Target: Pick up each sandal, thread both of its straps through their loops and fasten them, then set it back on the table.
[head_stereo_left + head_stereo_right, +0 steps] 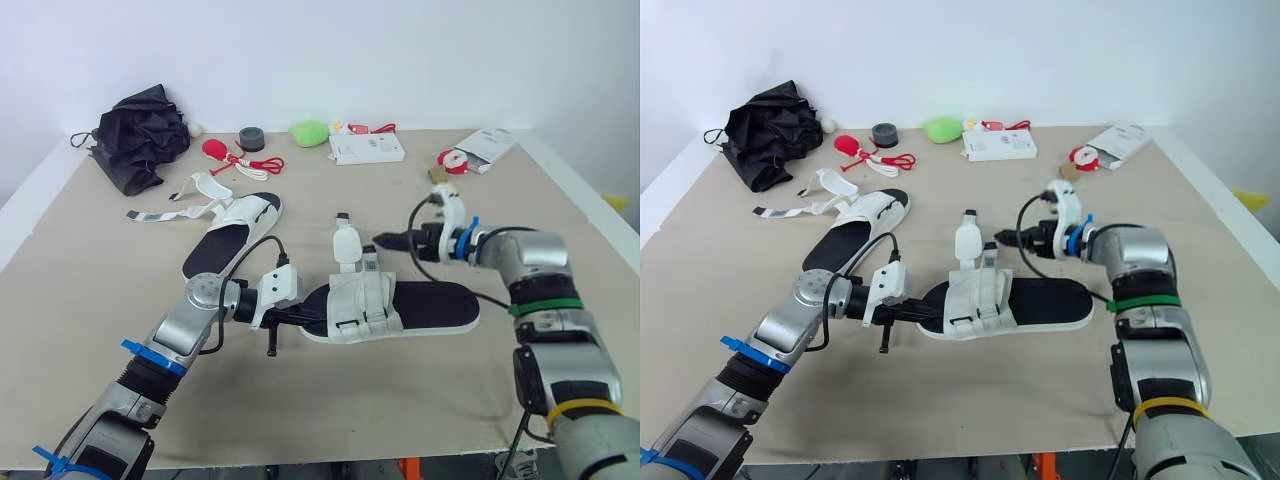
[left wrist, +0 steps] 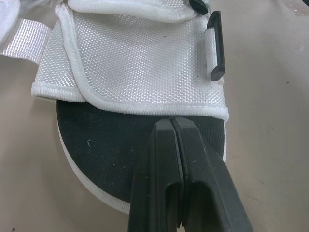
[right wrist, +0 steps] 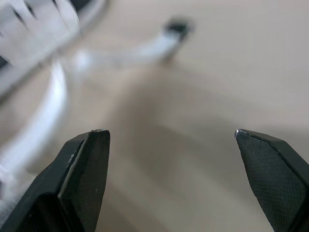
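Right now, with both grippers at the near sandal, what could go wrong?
1. The left gripper, shut, seems only to press its tips on the insole of the near sandal, so the sandal could slide under a pull.
2. The right gripper is open beside the upright strap; closing there might miss or topple it.

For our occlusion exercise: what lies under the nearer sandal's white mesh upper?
A black insole emerges beneath the white woven mesh upper; its remainder is covered.
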